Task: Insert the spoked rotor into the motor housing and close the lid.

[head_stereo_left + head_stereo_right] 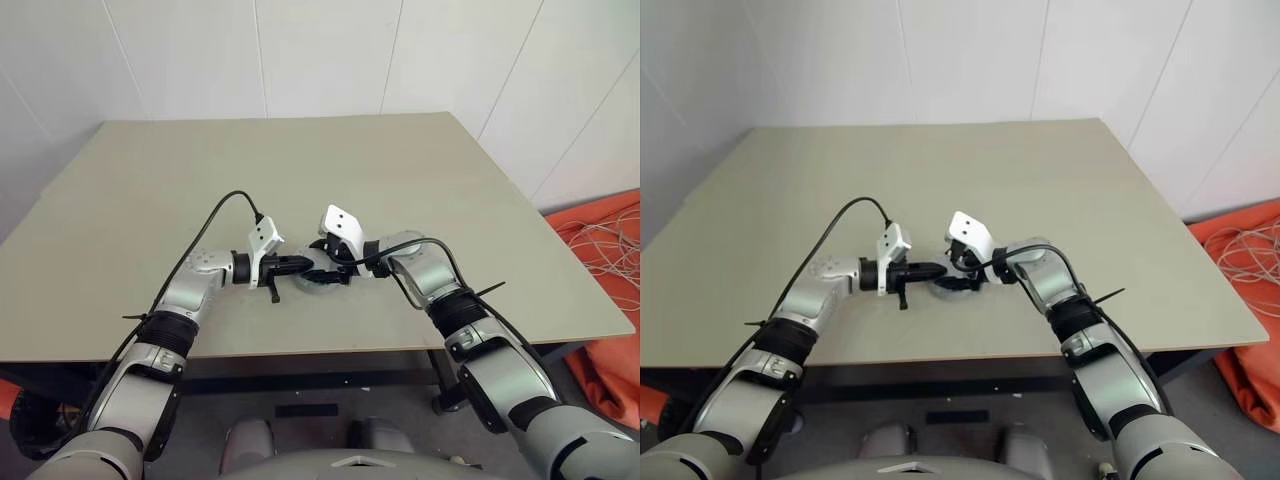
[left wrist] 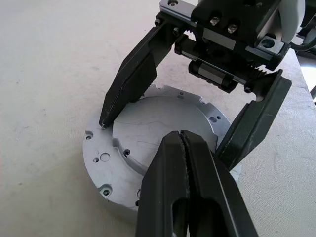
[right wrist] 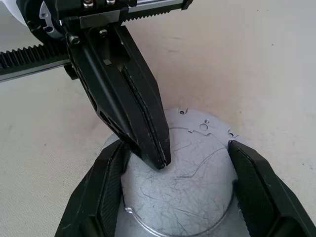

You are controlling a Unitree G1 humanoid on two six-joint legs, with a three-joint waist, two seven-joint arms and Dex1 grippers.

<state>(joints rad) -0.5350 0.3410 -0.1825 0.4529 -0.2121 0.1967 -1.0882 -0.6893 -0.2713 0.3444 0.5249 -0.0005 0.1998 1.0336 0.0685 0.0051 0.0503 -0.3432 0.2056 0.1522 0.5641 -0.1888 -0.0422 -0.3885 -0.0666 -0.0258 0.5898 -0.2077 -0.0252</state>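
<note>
Lid [image 2: 148, 143] sits flat on the table [image 1: 150, 200] near my front edge, between both arms; it looks already seated on the motor housing, since I see a grey round body under it in the wrist views but no copper windings or spoked rotor, so I judge the rotor is inside, though I can't confirm. Left gripper [image 2: 183, 140] has its jaws pressed together, tip resting on or just above the raised centre of the lid, which I read as a push-down tool to seat the cover. Right gripper [image 3: 173, 168] has jaws spread wide, one finger [image 3: 98, 187] each side of the lid's raised round part, close to its edge; whether the pads touch metal I can't tell. That straddle likely steadies or centres the disc while the left presses. Notched rim with small screw holes shows on the far side in both wrist views. Lid looks level, no obvious tilt. Task seems near its end; risk is a cocked lid if pressed off-centre.
</note>
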